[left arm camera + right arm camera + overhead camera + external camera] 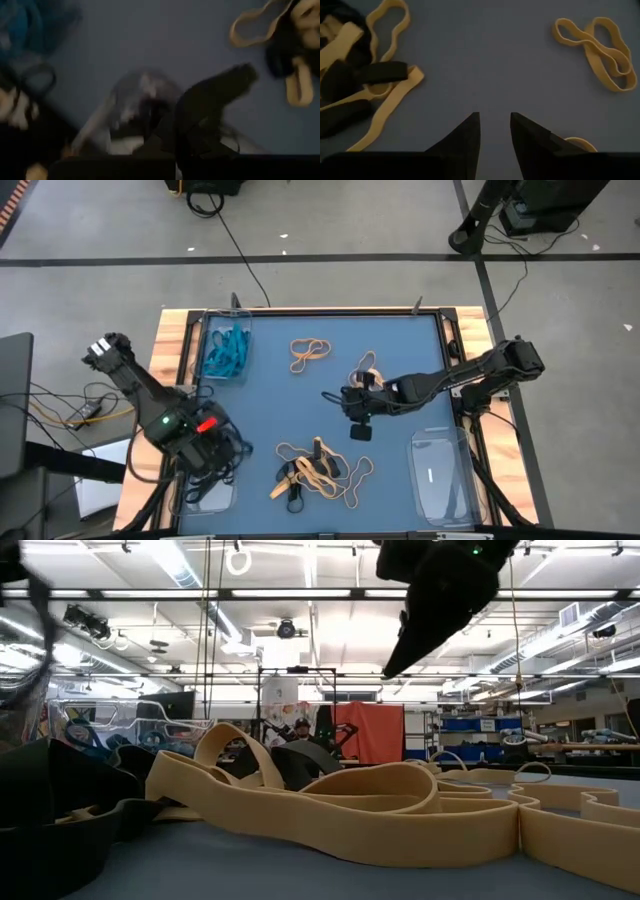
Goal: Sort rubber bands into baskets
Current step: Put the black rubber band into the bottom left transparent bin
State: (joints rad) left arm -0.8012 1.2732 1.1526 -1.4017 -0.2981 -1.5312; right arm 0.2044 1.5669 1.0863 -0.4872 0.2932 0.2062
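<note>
1. The right pincer (pixel 360 418) hovers over the middle of the blue counter (pixel 270 405), its fingers (pixel 465 137) slightly spread with nothing between them.
2. A heap of tan and black rubber bands (pixel 315 470) lies near this pincer; a lone tan loop (pixel 310 353) lies farther off.
3. The left pincer (pixel 205 450) sits over a clear basket (pixel 205 490); whether it pinches anything cannot be told.
4. Teal bands (pixel 226 350) fill another basket (pixel 226 370), and a further clear basket (pixel 445 475) sits beside the right arm.

- We see one basket (pixel 226 348) at the table's far-left corner, rubber bands (pixel 226 352) lying in it.
- Another basket (pixel 443 476) sits near-right.
- A band heap (pixel 318 470) lies between, near-centre.
</note>
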